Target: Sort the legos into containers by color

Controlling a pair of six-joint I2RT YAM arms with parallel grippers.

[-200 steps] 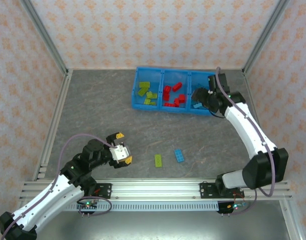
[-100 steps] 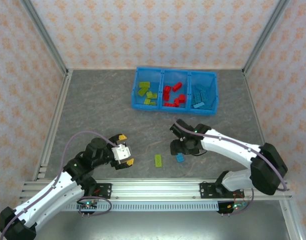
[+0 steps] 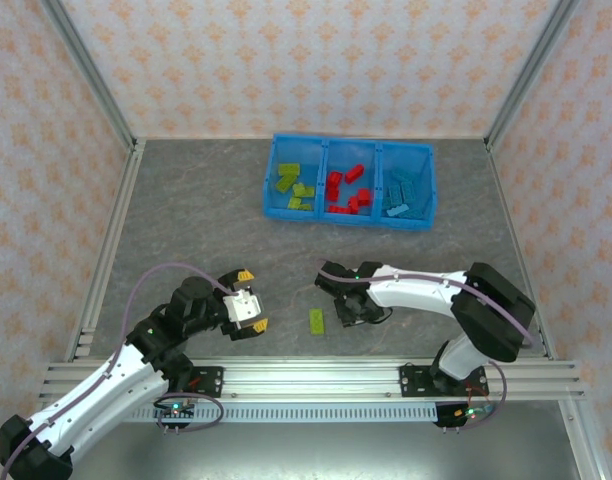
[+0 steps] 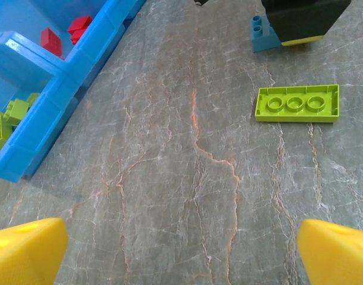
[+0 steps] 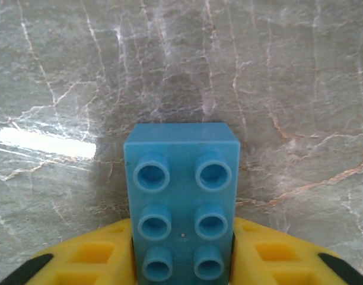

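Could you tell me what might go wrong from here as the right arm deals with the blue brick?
1. The right gripper pinches the blue brick only at its near end, so it may swivel or slip when lifted.
2. The green brick lies close beside that gripper and could get knocked.
3. The blue section of the bin adjoins the red one, so a loose release might land wrong.

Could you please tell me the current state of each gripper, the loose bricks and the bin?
Right gripper: shut on the light blue studded plastic brick.
Left gripper: open, empty.
Yellow-green flat plastic brick: lying loose on the grey marbled table, studs down.
Bright blue three-compartment plastic bin: open-topped; holds yellow-green bricks left, red bricks middle, light blue bricks right.
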